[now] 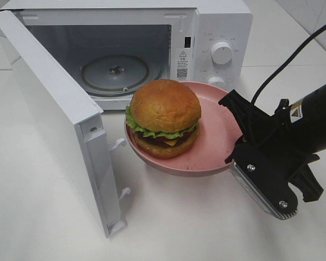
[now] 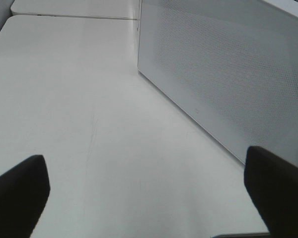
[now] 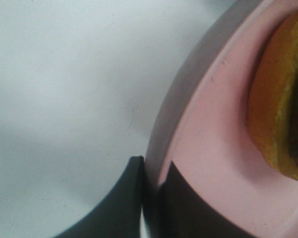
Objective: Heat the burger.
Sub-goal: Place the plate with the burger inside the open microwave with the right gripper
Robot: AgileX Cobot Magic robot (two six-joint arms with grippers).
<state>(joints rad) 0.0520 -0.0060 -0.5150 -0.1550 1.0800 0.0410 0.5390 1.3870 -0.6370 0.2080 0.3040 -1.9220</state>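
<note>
The burger (image 1: 164,117) sits on a pink plate (image 1: 220,144) just in front of the open microwave (image 1: 220,32) — the right gripper (image 3: 152,173) is clamped on the plate's rim. The left gripper (image 2: 149,196) hangs over the white table (image 2: 89,99), jaws spread wide, grasping nothing.

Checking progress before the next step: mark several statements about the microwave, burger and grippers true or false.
1. The microwave door is shut. False: it stands wide open.
2. The burger sits on the pink plate. True.
3. The right gripper is shut on the plate's rim. True.
4. The burger rests on the turntable. False: the turntable is bare and the burger is outside, on the plate.
5. The left gripper holds the burger. False: it is open and holds nothing, over the table.
</note>
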